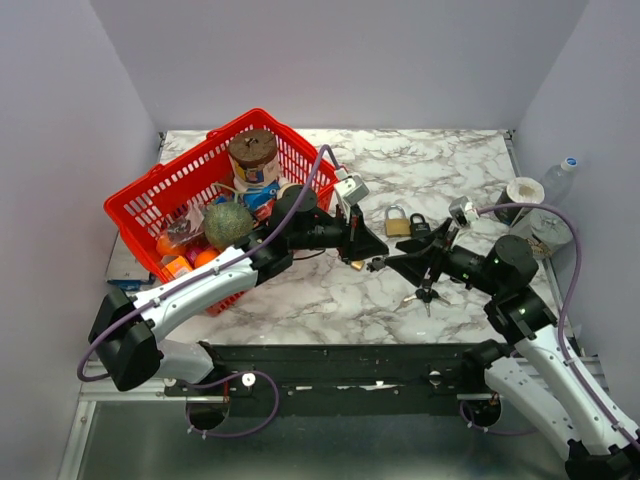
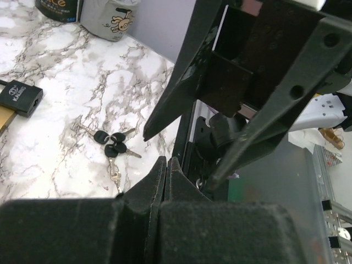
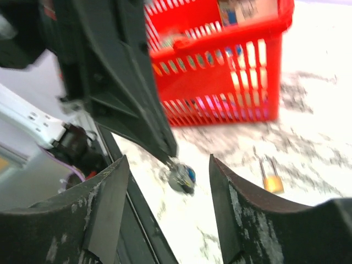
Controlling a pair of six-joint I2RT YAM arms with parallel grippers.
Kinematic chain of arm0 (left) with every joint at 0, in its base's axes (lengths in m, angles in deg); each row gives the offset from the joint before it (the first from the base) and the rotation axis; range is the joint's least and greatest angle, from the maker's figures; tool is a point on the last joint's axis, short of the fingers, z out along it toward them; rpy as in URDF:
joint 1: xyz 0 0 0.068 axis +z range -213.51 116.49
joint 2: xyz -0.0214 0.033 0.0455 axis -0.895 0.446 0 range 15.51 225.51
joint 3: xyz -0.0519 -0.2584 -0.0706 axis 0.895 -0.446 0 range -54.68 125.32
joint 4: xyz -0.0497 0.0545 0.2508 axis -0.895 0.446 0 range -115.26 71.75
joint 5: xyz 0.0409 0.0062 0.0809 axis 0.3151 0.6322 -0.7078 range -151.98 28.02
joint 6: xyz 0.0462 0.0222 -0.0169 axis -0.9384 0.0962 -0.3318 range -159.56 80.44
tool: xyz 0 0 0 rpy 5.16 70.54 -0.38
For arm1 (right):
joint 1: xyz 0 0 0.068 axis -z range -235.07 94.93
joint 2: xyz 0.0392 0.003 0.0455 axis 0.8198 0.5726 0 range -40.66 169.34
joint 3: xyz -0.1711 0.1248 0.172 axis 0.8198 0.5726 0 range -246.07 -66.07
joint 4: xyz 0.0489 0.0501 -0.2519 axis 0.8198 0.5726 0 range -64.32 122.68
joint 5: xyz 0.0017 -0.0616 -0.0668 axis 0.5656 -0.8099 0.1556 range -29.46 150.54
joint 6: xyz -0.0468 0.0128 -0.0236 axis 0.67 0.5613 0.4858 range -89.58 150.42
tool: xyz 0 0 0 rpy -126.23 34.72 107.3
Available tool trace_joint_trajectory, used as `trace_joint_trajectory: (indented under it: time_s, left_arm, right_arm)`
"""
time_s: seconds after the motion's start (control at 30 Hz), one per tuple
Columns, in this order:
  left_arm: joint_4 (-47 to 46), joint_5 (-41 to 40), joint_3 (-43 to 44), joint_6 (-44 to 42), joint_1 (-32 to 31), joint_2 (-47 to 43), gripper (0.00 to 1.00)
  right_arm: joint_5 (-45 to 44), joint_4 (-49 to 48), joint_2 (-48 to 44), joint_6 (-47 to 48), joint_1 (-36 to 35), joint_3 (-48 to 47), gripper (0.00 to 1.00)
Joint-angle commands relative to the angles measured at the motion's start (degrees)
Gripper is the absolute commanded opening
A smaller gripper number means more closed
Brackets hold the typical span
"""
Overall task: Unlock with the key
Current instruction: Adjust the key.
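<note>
Slip risk: The left claw (image 2: 165, 170) pinched a small shiny thing (image 3: 180, 177) with only its very tips. I thought the thing could drop out if the arm jerked or got bumped.
Bump risk: The right claw (image 1: 385, 264) was right up by the left one, their tips almost meeting. I worried one could knock the other if either moved fast.
Wrong lock risk: There were two locks side by side, a brass padlock (image 1: 397, 222) and a black padlock (image 1: 420, 228). A key might not fit the one it was taken to.
Shiny thing: It looked like a key to me, but it was too blurry to be sure.
Left claw: Pressed together on the small shiny thing.
Right claw: Spread wide, holding nothing, and pointed at the left claw's tip.
Bunch of keys (image 1: 425, 295): It lay flat on the marble table (image 1: 300, 300), just under the right arm. It was near both claws, but neither touched it.
Locks and claws: Both padlocks sat just behind the claws, apart from them.
</note>
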Motion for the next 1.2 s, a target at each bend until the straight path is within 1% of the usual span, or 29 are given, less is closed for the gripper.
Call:
trace_joint_trajectory:
  time_s: [0.0, 0.1, 0.23, 0.57, 0.67, 0.7, 0.87, 0.93, 0.97, 1.0, 1.07, 1.1, 1.17]
  left_arm:
    - [2.7, -2.4, 1.9, -2.3, 0.4, 0.5, 0.00]
    - [3.5, -2.3, 2.4, -2.8, 0.4, 0.9, 0.00]
    - [5.8, -5.1, 3.1, -3.7, 0.4, 1.2, 0.00]
    - [6.5, -5.3, 3.4, -3.8, 0.4, 1.5, 0.00]
    - [6.5, -5.0, 3.4, -3.8, 0.4, 1.8, 0.00]
    - [6.6, -5.1, 3.4, -3.8, 0.4, 1.8, 0.00]
    - [6.7, -5.1, 3.4, -3.8, 0.4, 1.7, 0.00]
    - [6.7, -5.1, 3.4, -3.8, 0.4, 1.7, 0.00]
    - [6.8, -5.1, 3.5, -3.8, 0.4, 1.7, 0.00]
    - [6.9, -4.9, 3.5, -3.9, 0.4, 1.8, 0.00]
    - [7.2, -4.8, 3.7, -4.1, 0.4, 1.8, 0.00]
    - [7.3, -4.9, 3.8, -4.3, 0.4, 1.8, 0.00]
    - [7.7, -4.6, 4.1, -4.7, 0.4, 1.7, 0.00]
  right_arm:
    - [-0.5, 7.4, 1.0, 3.0, 0.0, 0.0, 0.65]
    - [-1.0, 6.4, 0.7, 2.8, -0.2, 0.8, 0.63]
    - [-1.5, 5.1, 1.0, 2.0, -1.3, 1.1, 0.61]
    - [-6.3, 1.1, 4.8, 1.3, -6.4, 1.7, 0.62]
    - [-7.9, 0.2, 6.1, 1.1, -7.4, 1.8, 0.59]
    - [-8.3, -1.7, 6.6, 1.1, -7.5, 1.6, 0.57]
    - [-9.5, -3.0, 8.2, 1.1, -8.0, 1.8, 0.50]
    - [-10.0, -3.3, 8.3, 1.2, -8.1, 2.2, 0.46]
    - [-10.3, -3.3, 8.3, 1.2, -8.1, 2.2, 0.43]
    - [-10.6, -2.9, 8.4, 1.5, -8.1, 2.2, 0.36]
    - [-10.9, -2.8, 8.3, 1.6, -8.1, 2.5, 0.28]
    - [-11.0, -2.9, 8.2, 1.8, -8.0, 2.6, 0.22]
    - [-11.0, -2.7, 7.9, 1.9, -8.1, 2.8, 0.17]
